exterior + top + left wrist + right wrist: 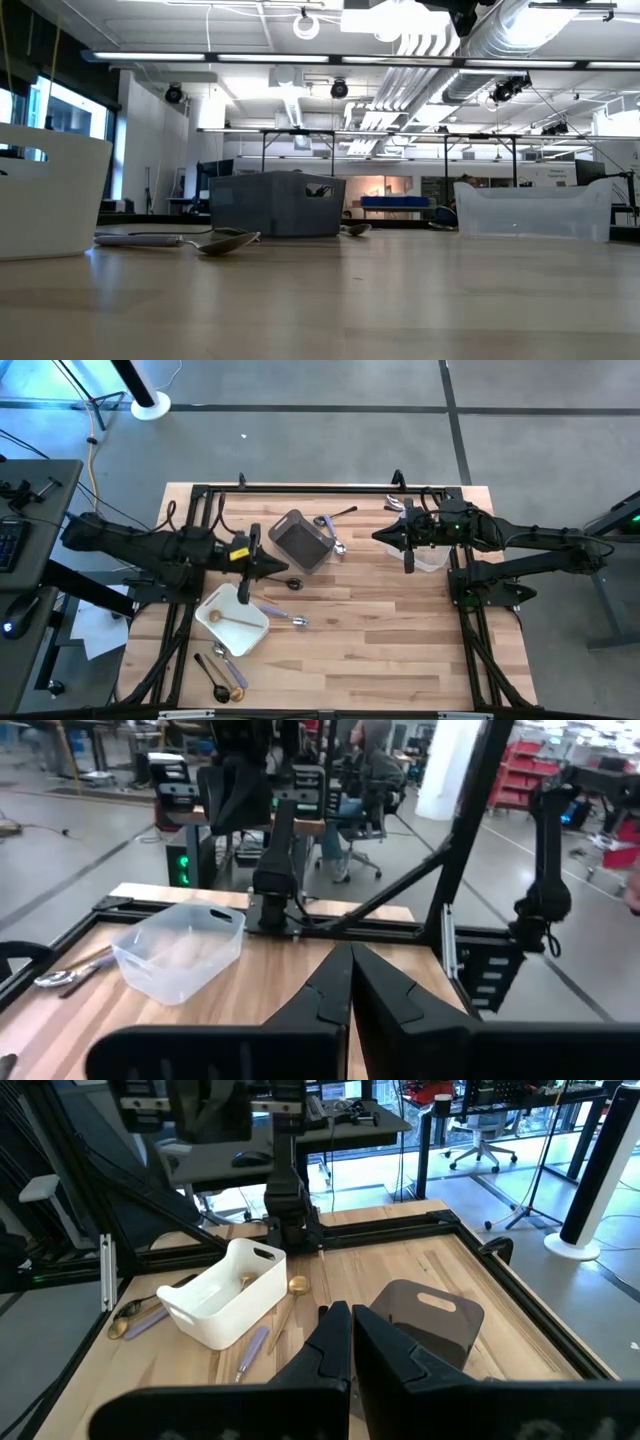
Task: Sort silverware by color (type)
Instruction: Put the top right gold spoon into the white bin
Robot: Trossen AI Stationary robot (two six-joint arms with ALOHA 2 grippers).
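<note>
Silverware lies scattered on the wooden table. A gold spoon [228,620] rests in the white tray [215,603], and a lilac-handled spoon [286,618] lies just right of the tray. A black spoon [340,514] and a silver spoon [340,546] lie by the grey bin [300,540]. Several more pieces [222,672] lie near the front left. My left gripper [290,568] is shut, level and raised between the tray and the bin. My right gripper [377,536] is shut, raised beside the clear tub [428,556].
The black frame rails [300,489] run along the table's far and side edges. Bare wood spreads over the table's middle and right front [400,640]. In the left wrist view a person sits on a chair [360,780] beyond the table.
</note>
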